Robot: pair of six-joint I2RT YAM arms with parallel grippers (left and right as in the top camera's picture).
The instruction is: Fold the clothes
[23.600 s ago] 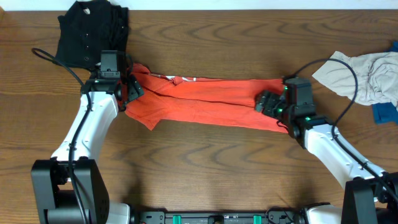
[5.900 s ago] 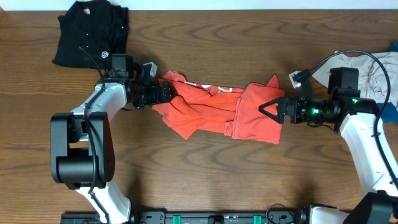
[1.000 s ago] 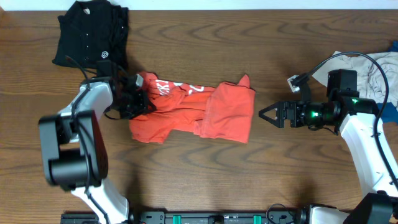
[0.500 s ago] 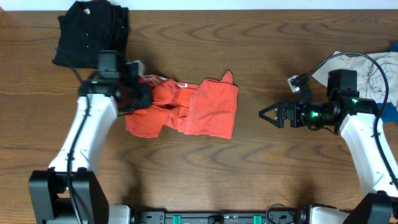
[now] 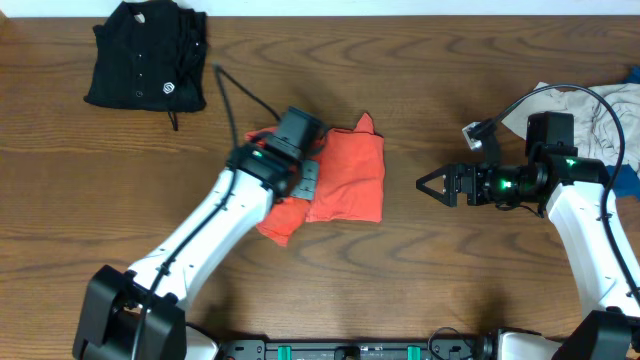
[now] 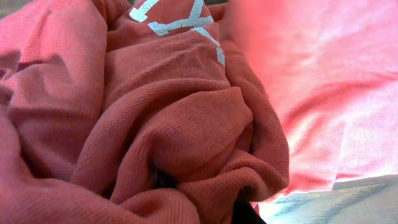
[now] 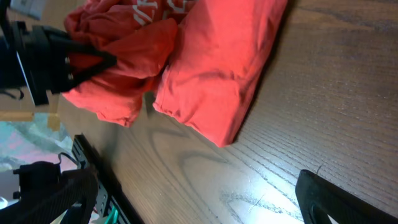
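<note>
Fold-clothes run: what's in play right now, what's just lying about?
In play: red-orange T-shirt; left gripper shut on it; right gripper open beside it.
Lying about, untouched: black buttoned shirt; pale grey garment; blue piece.

Red-orange T-shirt pinched in my left jaws, the other clothes lying apart.
The red-orange T-shirt (image 5: 345, 180) sits near the middle of the table. Its right part lies flat as a rough rectangle, while its left part is bunched in deep wrinkles where my left gripper (image 7: 106, 62) clamps it, with white lettering (image 6: 180, 18) showing on the bunch. The black buttoned shirt (image 5: 145, 55) lies folded at the far left. A crumpled pale grey piece (image 5: 600, 125) is at the right edge, with a blue piece (image 5: 620, 182) against its near side.
</note>
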